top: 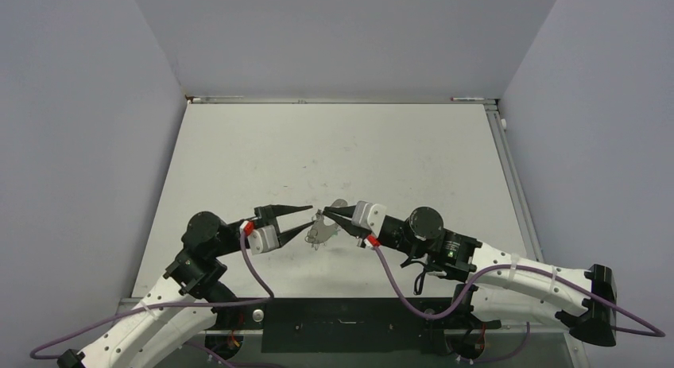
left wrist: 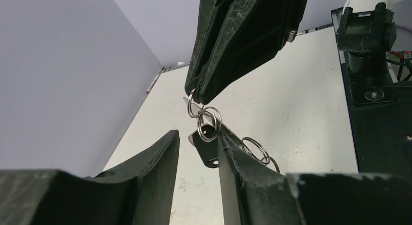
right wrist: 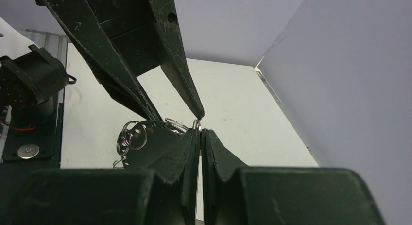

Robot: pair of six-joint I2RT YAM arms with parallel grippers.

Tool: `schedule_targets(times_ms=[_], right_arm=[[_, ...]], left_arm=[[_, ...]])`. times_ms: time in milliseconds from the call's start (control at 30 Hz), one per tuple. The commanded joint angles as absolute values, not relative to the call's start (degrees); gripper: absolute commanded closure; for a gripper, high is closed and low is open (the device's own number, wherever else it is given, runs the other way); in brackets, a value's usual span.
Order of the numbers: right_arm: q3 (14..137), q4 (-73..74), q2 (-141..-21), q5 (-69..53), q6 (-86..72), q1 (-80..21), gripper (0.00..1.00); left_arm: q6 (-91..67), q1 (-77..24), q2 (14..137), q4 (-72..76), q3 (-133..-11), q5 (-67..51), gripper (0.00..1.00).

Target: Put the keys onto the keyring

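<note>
My right gripper (right wrist: 199,130) is shut on a small silver split ring (right wrist: 196,123). From this ring hangs a linked bunch of silver rings (left wrist: 209,123) and a flat metal piece with holes (left wrist: 206,148), held above the table. No green tag or black-headed key shows. My left gripper (left wrist: 197,137) is open, and the flat piece hangs just past its tips, close to one finger (left wrist: 233,162). In the top view the left gripper (top: 308,216) and the right gripper (top: 324,213) meet tip to tip, with the bunch (top: 321,230) between them.
The white table (top: 334,145) lies under both arms, with grey walls on three sides. A metal rail (top: 509,169) runs along the right edge. The black base plate (top: 342,324) sits at the near edge.
</note>
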State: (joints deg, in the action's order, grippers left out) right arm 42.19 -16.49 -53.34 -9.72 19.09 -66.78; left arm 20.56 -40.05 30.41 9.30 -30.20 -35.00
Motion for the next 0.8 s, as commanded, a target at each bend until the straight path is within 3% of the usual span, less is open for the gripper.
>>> schedule_targets(times_ms=[0,300,767], right_arm=[[43.58,-17.43,-51.62,-12.81,19.77,-66.62,0.95],[44.94,-13.51,-51.5,-16.31,21.23,-66.52,0.95],[45.72,-14.28,-50.89,-18.59,21.71,-66.02,0.95]], left_arm=[[20.29,-40.03,29.26,11.23,-30.68,-35.7,0.69],[20.94,-39.99,26.83,11.66,-30.28,-33.56,0.73],[19.21,-39.9,27.94,13.21,-29.97,-40.19,0.75]])
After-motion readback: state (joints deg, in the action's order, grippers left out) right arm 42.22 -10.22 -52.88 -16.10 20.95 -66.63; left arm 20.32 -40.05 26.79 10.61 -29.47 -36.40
